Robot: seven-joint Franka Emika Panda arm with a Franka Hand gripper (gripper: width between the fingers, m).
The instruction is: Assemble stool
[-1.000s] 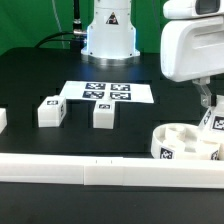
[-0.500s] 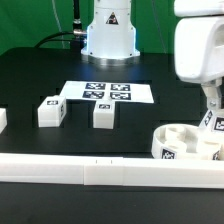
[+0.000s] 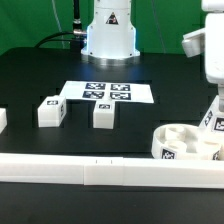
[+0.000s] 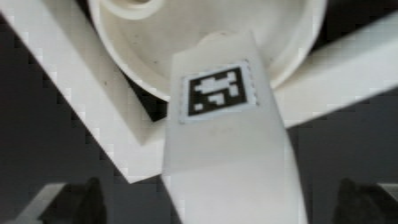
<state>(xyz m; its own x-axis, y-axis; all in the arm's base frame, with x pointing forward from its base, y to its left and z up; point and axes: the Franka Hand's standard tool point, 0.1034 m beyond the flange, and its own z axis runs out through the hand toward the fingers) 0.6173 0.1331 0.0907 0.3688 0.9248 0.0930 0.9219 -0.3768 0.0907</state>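
The round white seat [image 3: 186,144] lies sockets-up at the exterior view's right, just behind the front rail. One white leg [image 3: 211,119] with a tag stands in it, leaning slightly. My gripper [image 3: 212,97] hangs above that leg at the frame's right edge. In the wrist view the tagged leg [image 4: 221,110] runs between my dark fingers [image 4: 71,203], with dark gaps on both sides, so the gripper [image 4: 217,203] is open and not touching it. The seat [image 4: 160,30] shows beyond the leg. Two more legs [image 3: 49,110] [image 3: 102,113] lie loose on the black table.
The marker board [image 3: 105,92] lies in front of the robot base [image 3: 108,30]. A long white rail [image 3: 90,172] runs along the front edge. A white piece [image 3: 2,119] is cut off at the exterior view's left edge.
The arm's white body has moved toward the exterior view's right, away from the seat. The leg in the seat and the loose legs have stayed in place.
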